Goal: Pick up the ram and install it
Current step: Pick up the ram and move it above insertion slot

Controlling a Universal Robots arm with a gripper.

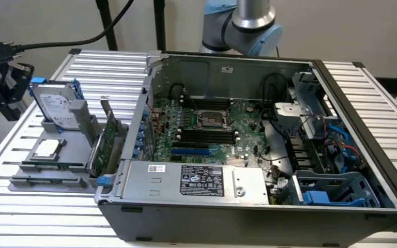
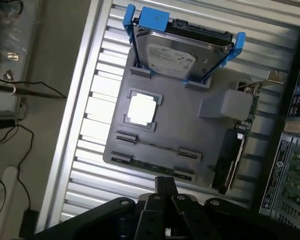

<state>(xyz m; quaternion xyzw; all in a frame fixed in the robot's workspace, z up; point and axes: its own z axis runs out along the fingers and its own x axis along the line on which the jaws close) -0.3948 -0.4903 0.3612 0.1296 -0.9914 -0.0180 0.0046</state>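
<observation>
Gripper point(image 2: 166, 182) w/ fingers point(image 2: 161, 189) together hovers over ram point(image 2: 150, 165) in gray tray point(image 2: 190, 131).

A slatted metal table point(image 1: 102, 67) carries an open computer case point(image 1: 254, 222) lying on its side. Inside it are a motherboard point(image 1: 243, 116), a silver power supply point(image 1: 192, 181) along the near wall and a blue plastic drive cage point(image 1: 336, 188). Beside the case, at the exterior view's left, a gray holder point(image 2: 185, 125) keeps a hard drive point(image 2: 182, 50) upright in blue brackets, a square silver processor chip point(image 2: 141, 109) lying flat, and a green expansion card point(image 1: 105, 144) standing on edge nearest the case.
</observation>
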